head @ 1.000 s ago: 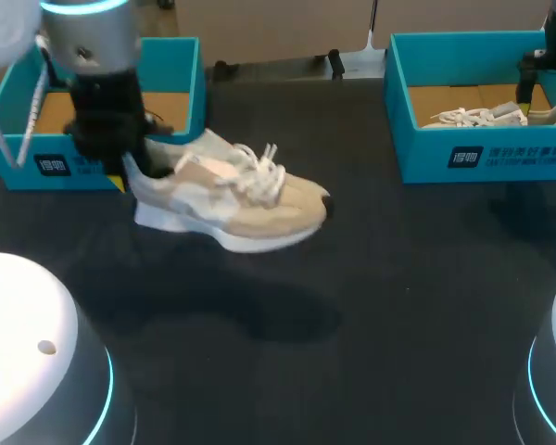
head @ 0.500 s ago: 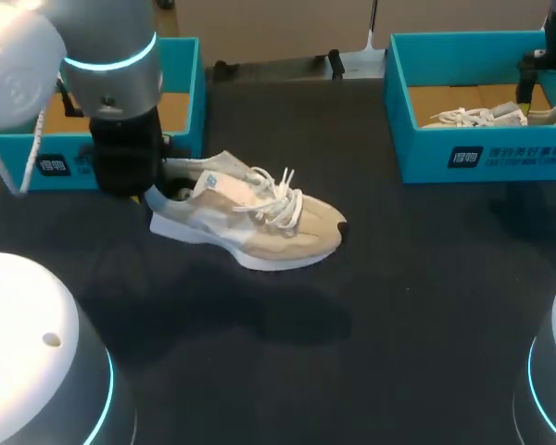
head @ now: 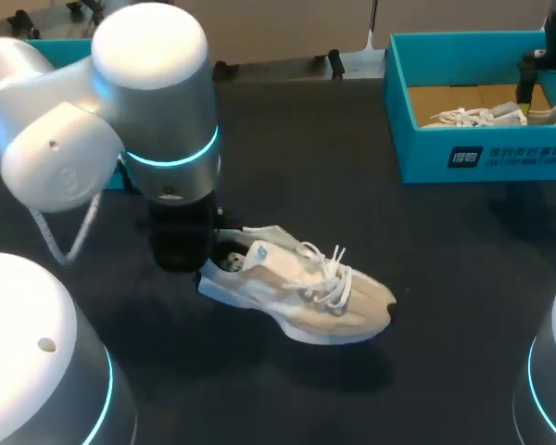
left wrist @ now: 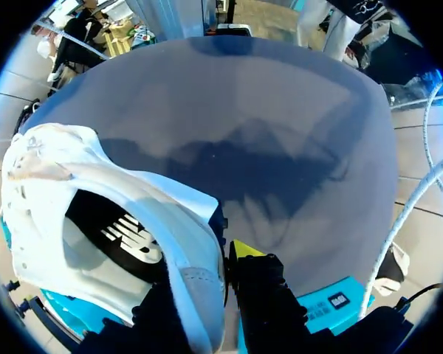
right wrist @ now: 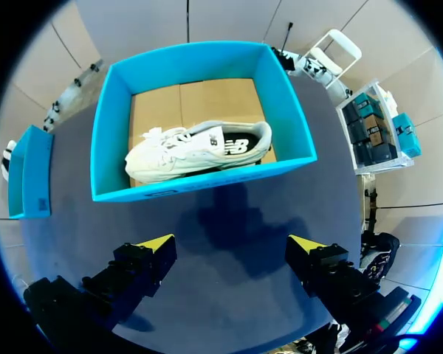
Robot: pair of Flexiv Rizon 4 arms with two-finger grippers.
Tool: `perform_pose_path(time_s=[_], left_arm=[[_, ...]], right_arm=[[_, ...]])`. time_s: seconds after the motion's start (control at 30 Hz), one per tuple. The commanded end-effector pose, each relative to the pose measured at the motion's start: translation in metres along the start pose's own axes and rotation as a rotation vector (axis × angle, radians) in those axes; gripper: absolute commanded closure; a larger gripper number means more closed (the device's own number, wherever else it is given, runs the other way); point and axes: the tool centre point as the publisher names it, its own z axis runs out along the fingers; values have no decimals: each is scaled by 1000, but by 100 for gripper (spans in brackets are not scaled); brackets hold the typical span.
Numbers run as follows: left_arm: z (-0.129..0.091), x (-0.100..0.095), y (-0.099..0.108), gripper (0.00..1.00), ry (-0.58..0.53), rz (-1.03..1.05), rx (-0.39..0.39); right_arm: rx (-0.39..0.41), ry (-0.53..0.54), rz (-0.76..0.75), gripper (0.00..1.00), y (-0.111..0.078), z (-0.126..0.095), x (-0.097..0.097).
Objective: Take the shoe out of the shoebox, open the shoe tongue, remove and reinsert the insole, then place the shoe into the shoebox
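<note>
left fingers (left wrist: pixel 245 249) clamp shoe (head: pixel 301 289) heel | right fingers (right wrist: pixel 156 243) spread apart near shoebox (right wrist: pixel 199 180) holding second shoe (right wrist: pixel 196 151)

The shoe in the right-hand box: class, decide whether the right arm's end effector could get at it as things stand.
Probably yes. The right end effector hangs open just short of the box, which has no lid; the white shoe lies uncovered inside, and nothing stands between.
</note>
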Motion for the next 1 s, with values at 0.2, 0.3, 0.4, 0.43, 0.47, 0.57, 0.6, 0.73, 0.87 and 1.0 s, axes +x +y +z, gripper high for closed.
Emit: perform_pose_path(time_s=[0.2, 0.3, 0.4, 0.43, 0.47, 0.57, 0.6, 0.73, 0.87, 1.0], left_arm=[[4, -5, 10, 100, 3, 3, 41], [15, -11, 4, 100, 34, 20, 39], [28, -18, -4, 100, 43, 3, 55], [34, -20, -6, 100, 50, -7, 60], [38, -23, -8, 100, 56, -6, 60], [49, -30, -15, 100, 83, 0, 56], [52, -32, -17, 100, 89, 4, 48], [65, -39, -20, 100, 103, 0, 49], [74, -45, -26, 100, 127, 8, 41], [80, -49, -28, 100, 133, 10, 41]], right_arm=[[-2, 0, 0, 0, -1, 0, 0], [-2, 0, 0, 0, -1, 0, 0], [-2, 0, 0, 0, -1, 0, 0], [-2, 0, 0, 0, -1, 0, 0], [-2, 0, 0, 0, -1, 0, 0], [-2, 0, 0, 0, -1, 0, 0], [-2, 0, 0, 0, -1, 0, 0], [-2, 0, 0, 0, -1, 0, 0], [-2, 0, 0, 0, -1, 0, 0], [-2, 0, 0, 0, -1, 0, 0]])
